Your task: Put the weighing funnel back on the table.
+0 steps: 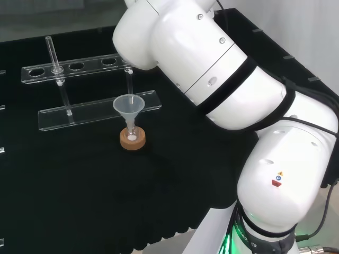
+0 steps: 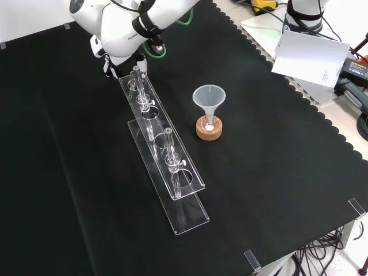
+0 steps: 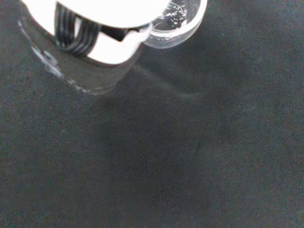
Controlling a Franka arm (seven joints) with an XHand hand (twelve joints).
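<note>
Close to the wrist camera, the weighing funnel (image 3: pixel 178 21) is a small clear piece with a round rim, just above the black cloth (image 3: pixel 199 156). A blurred white and black part of the hand (image 3: pixel 111 45) lies across it, and the clear body runs on beneath that part. The hand looks shut on the piece. In the front view a bit of the hand (image 2: pixel 108 64) peeks out under the arm's white link, low over the cloth beyond the far end of the clear rack (image 2: pixel 167 167).
The big funnel (image 1: pixel 128 107) stands in a small flask on a cork ring (image 1: pixel 132 139), also seen as the funnel (image 2: pixel 209 96) in the front view. The two-tier clear rack (image 1: pixel 98 114) carries a glass tube (image 1: pixel 52 53). The arm's white links (image 1: pixel 222 74) take up the head view's right.
</note>
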